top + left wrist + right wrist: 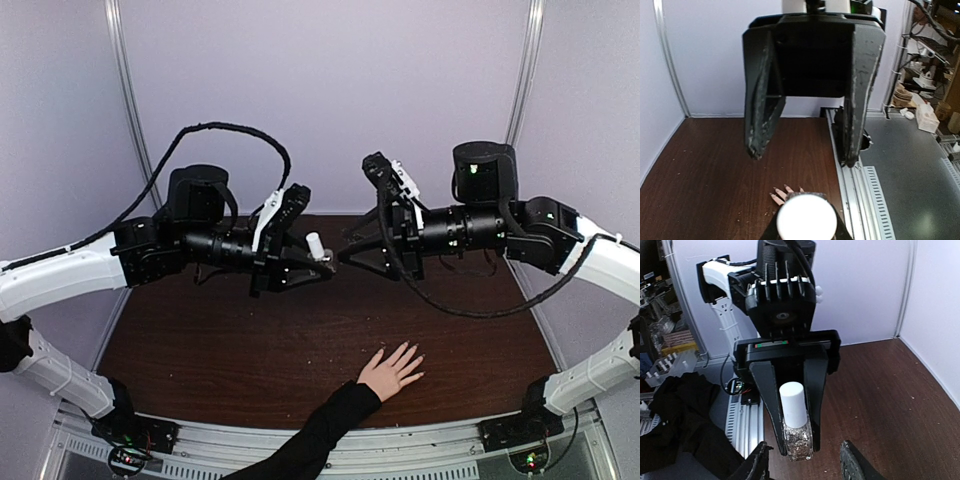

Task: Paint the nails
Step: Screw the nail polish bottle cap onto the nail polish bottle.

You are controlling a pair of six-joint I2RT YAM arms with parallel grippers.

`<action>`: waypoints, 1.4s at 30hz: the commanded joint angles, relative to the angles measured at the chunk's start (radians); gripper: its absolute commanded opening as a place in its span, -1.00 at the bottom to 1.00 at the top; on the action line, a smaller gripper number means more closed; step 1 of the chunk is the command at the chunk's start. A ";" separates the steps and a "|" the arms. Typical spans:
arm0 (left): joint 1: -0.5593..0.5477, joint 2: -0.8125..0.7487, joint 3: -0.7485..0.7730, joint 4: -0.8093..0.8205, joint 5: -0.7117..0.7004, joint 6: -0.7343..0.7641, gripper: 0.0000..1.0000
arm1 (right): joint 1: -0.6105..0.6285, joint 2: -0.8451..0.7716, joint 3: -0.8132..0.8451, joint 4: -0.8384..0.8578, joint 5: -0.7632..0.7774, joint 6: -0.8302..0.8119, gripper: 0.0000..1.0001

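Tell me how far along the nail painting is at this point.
Done: the left gripper is shut on the polish bottle, held up over the table. In hand: the right gripper stands open just off the white cap, which is still on. Left: uncapping, then every one of the nails on the hand resting flat; none looks painted.

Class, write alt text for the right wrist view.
The left gripper clamps a clear bottle with a white cap, straight ahead of the camera. The right gripper, fingertips apart, shows at the bottom edge above a wooden table.
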 commanded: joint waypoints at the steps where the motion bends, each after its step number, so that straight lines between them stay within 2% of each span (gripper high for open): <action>1: -0.003 -0.013 0.007 -0.032 0.235 0.073 -1.00 | -0.003 0.023 0.059 -0.037 -0.234 -0.008 -0.04; 7: -0.004 0.005 0.022 -0.062 0.309 0.097 -1.00 | -0.002 0.053 0.075 0.009 -0.392 0.027 -0.05; 12: -0.008 0.032 0.048 -0.071 0.343 0.101 -1.00 | -0.002 0.084 0.083 0.023 -0.439 0.045 -0.10; 25: -0.038 0.084 0.112 -0.117 0.379 0.139 -1.00 | -0.001 0.108 0.073 0.037 -0.464 0.047 -0.11; 32: -0.037 0.075 0.117 -0.119 0.378 0.138 -1.00 | -0.001 0.121 0.073 0.044 -0.513 0.072 -0.26; 42: -0.038 0.073 0.122 -0.137 0.360 0.145 -1.00 | -0.001 0.143 0.088 0.035 -0.529 0.083 -0.31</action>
